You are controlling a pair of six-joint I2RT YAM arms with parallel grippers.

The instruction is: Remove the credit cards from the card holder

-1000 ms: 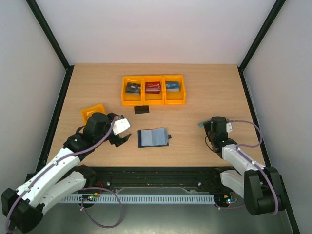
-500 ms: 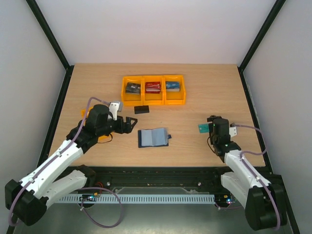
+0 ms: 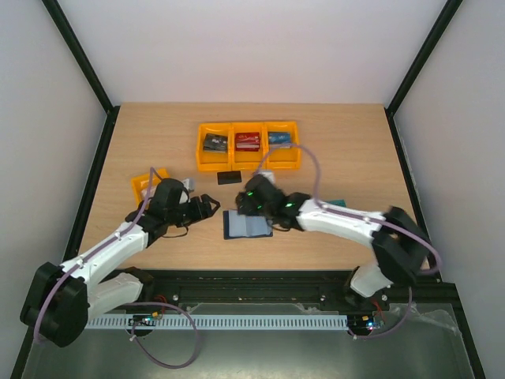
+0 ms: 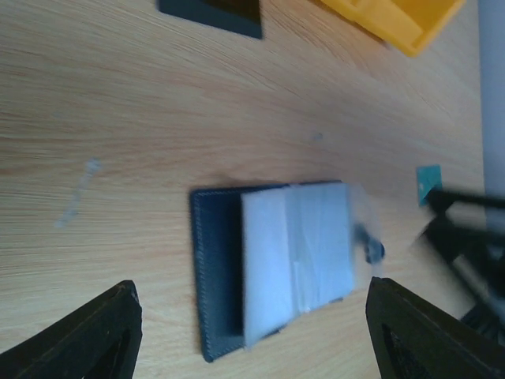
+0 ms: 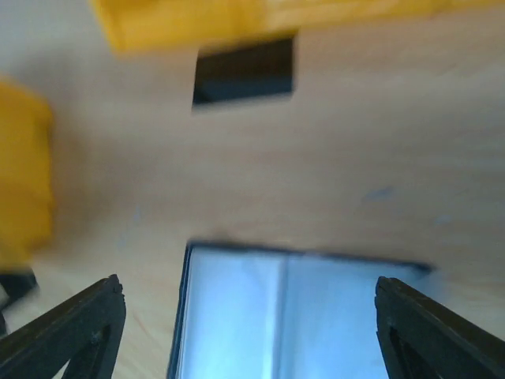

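The card holder (image 3: pixel 254 227) lies open on the table, navy outside with pale blue sleeves up (image 4: pixel 293 257) (image 5: pixel 292 316). My left gripper (image 3: pixel 211 207) is open just left of it, jaws wide with nothing between them (image 4: pixel 260 339). My right gripper (image 3: pixel 246 209) hovers over the holder's back edge, also open and empty (image 5: pixel 248 332). A black credit card (image 3: pixel 230 178) (image 4: pixel 213 12) (image 5: pixel 245 71) lies behind the holder. A teal credit card (image 3: pixel 338 203) (image 4: pixel 428 183) lies on the table to the right.
A row of three orange bins (image 3: pixel 248 163) stands at the back, each with a stack of cards inside. A small orange bin (image 3: pixel 147 181) sits at the left behind my left arm. The right arm (image 3: pixel 347 221) stretches across the table's near right part.
The right arm swung from the right side to the holder, leaving the teal card on the table. The left gripper came lower beside the holder empty.
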